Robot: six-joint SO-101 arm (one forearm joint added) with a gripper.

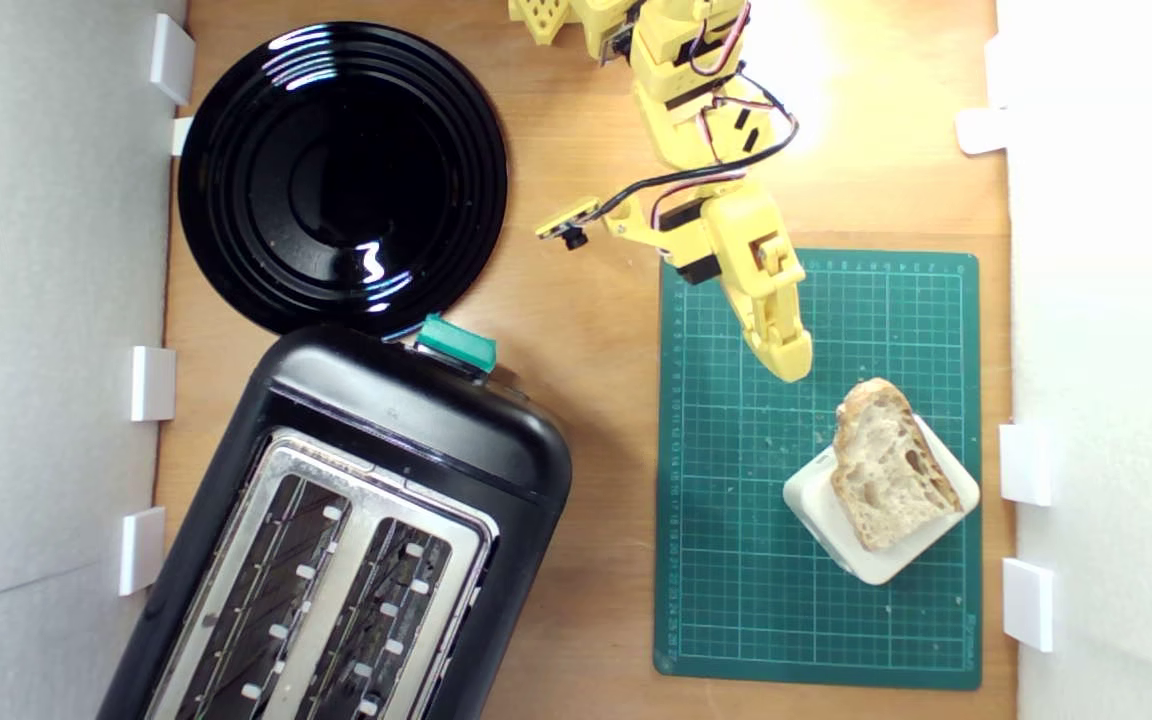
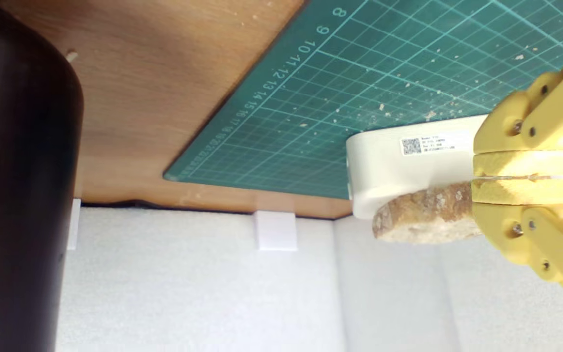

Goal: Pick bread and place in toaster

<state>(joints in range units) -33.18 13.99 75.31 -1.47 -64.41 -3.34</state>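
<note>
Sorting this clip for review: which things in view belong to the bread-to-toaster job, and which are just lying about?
Job:
bread
toaster
end effector, shut, short of the bread

Lying about:
black plate
cream block under the bread
green cutting mat

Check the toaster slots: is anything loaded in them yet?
Empty. In the exterior view both slots of the toaster show only bare wire guides, and the bread lies on the cream block.

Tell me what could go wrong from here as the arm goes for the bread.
1. The bread lies on a cream block, not on the green mat; a nudge could slide it off.
2. The gripper looks shut, its tip just short of the bread; advancing shut, it would likely push the slice.
3. The toaster sits angled, so slot alignment may be tricky.
</note>
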